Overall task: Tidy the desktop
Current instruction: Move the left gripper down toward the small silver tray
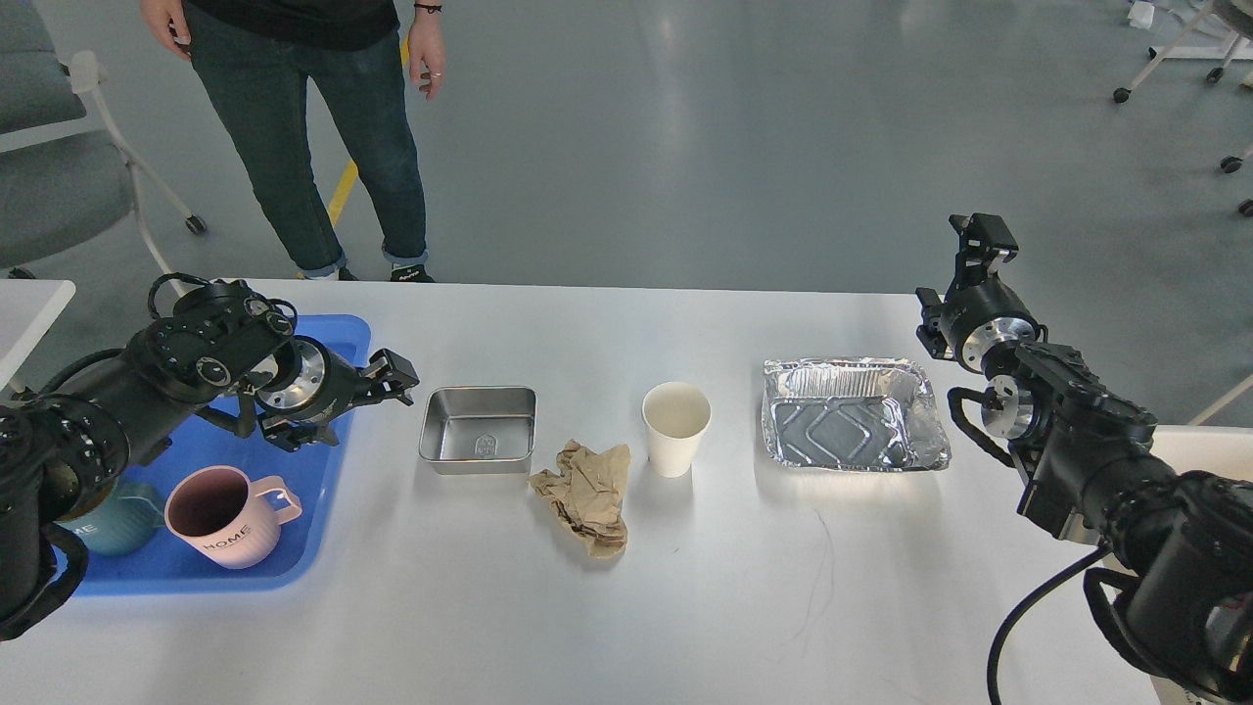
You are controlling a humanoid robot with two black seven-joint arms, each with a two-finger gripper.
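The left pincer [377, 387] hangs open and empty beside the steel pan [479, 429] on the white tabletop [744, 587]; the right pincer [982, 240] is open and empty too, raised beside the foil tray.

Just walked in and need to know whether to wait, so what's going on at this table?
A two-armed robot is tidying the desktop. Its left gripper, holding nothing, reaches from over the blue tray toward the steel pan. The right gripper hangs idle beyond the foil tray. Crumpled paper and a paper cup await clearing.
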